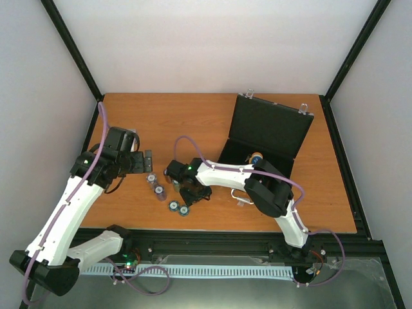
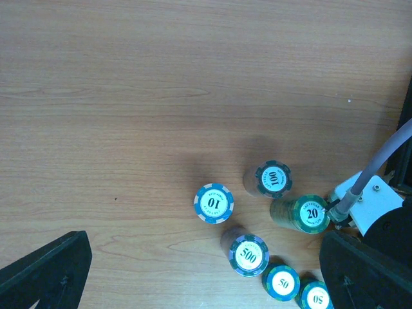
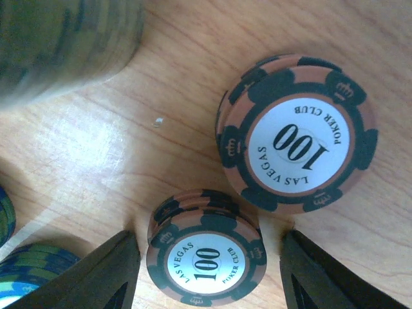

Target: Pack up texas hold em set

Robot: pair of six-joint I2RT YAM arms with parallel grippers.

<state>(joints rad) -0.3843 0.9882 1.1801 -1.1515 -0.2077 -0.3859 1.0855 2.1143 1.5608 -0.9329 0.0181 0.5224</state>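
Short chip stack marked 100 (image 3: 206, 264) set between jaws of right gripper (image 3: 209, 241); jaws partly open, clear of stack, nothing held. Second 100 stack (image 3: 297, 135) just ahead. Left gripper (image 2: 205, 237) spread wide, empty, 10 chip (image 2: 214, 203) ahead. Black case (image 1: 267, 132) stood open, well beyond right gripper.

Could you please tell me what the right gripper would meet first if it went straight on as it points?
Most likely the short stack of 100 chips, which sits between the right gripper's open fingers; depth is hard to judge.
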